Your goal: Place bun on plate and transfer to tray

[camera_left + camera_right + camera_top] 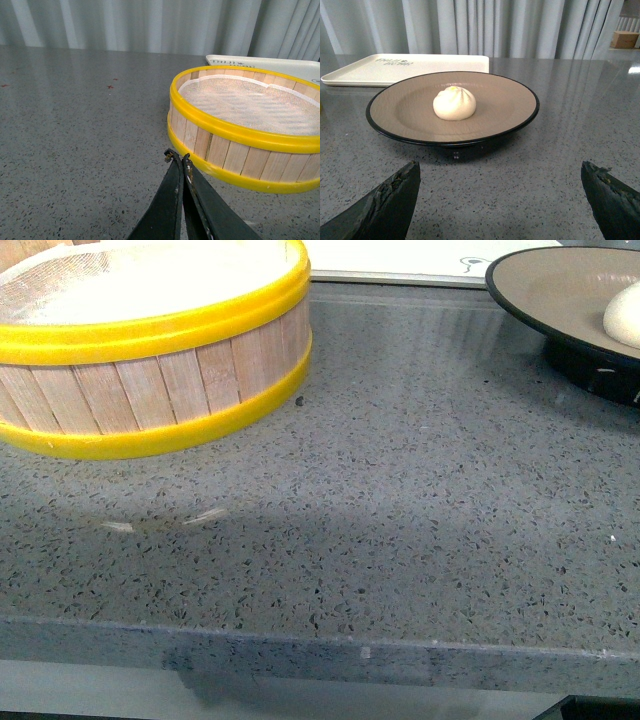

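The cream-white pleated bun (454, 103) sits in the middle of the beige plate with a black rim (520, 122); both also show at the far right of the front view, bun (625, 315) on plate (520, 295). The white tray (380, 72) lies flat on the counter just behind the plate, and its edge shows in the front view (400, 260). My right gripper (500, 172) is open and empty, low over the counter a short way in front of the plate. My left gripper (178, 156) is shut and empty, its tips close to the steamer basket's side.
A yellow-rimmed wooden steamer basket (150, 360) with a white cloth liner stands at the left back; it also fills the right part of the left wrist view (240, 140). The grey speckled counter (400, 490) ends at a front edge (320, 650). Curtains hang behind.
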### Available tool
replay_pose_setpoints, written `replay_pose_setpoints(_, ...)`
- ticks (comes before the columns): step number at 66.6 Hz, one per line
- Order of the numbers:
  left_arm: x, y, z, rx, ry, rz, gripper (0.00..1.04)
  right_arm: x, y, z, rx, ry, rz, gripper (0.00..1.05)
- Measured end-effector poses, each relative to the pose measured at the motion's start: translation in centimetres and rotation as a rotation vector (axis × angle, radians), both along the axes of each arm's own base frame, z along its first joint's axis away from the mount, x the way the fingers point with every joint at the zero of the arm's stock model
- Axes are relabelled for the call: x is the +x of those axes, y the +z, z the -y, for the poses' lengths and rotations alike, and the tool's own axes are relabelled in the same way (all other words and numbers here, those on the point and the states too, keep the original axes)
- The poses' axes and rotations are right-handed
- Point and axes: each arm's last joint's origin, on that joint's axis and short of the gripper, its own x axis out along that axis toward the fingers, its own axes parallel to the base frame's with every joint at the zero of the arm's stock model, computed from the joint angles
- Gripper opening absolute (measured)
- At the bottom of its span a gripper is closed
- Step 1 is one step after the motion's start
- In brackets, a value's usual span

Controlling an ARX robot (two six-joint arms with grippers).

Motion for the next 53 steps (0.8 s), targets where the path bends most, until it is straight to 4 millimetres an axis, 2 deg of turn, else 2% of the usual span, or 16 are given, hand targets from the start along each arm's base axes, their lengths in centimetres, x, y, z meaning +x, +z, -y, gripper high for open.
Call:
replay_pose_setpoints(13, -1.2, -0.3, 0.0, 0.000, 0.000, -0.004, 0.04, 0.0, 0.0, 0.0, 0.000, 0.000, 0.000, 0.96)
replay_pose_setpoints(31, -1.2, -0.3, 0.0, 0.000, 0.000, -0.007, 0.04, 0.0, 0.0, 0.0, 0.000, 0.000, 0.000, 0.96)
replay_pose_setpoints(37, -1.2, -0.3, 0.0, 0.000, 0.000, -0.007, 0.20, 0.0, 0.0, 0.0, 0.000, 0.000, 0.000, 0.96)
replay_pose_setpoints(43, -1.2, -0.3, 0.0, 0.000, 0.000, -0.007, 0.41, 0.0, 0.0, 0.0, 0.000, 0.000, 0.000, 0.96)
replay_pose_setpoints(53, -1.2, -0.3, 0.0, 0.000, 0.000, -0.007, 0.66, 0.0, 0.0, 0.0, 0.000, 0.000, 0.000, 0.96)
